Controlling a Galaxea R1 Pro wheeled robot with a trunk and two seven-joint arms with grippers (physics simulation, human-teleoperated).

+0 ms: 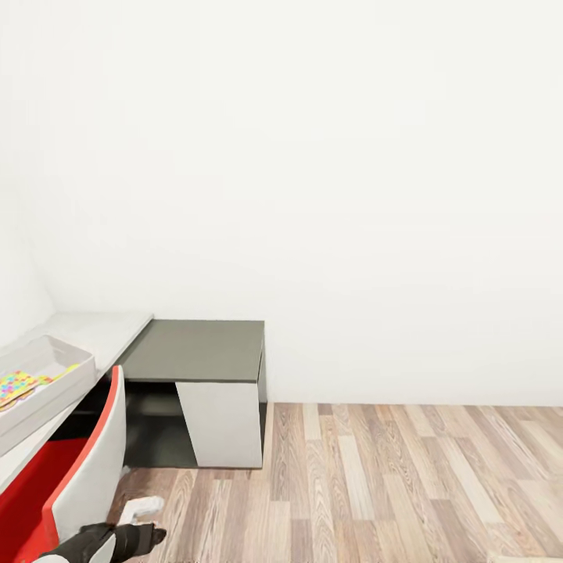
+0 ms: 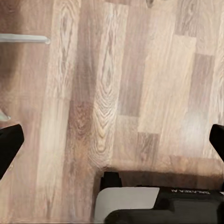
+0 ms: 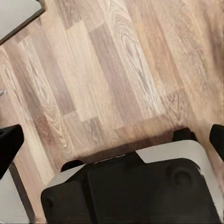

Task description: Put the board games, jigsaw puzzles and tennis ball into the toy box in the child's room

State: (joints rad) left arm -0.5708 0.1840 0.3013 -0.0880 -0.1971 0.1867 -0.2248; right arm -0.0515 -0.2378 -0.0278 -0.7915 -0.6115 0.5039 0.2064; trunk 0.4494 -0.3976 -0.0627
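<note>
Left wrist view shows the left gripper with jaws wide apart, holding nothing above the floor. The right gripper is likewise spread and empty. A puzzle lies in the toy box on the table.

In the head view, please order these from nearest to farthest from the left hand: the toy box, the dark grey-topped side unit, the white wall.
1. Toy box, on the table above the left hand.
2. Dark grey-topped side unit, farther back.
3. White wall, behind everything.
</note>
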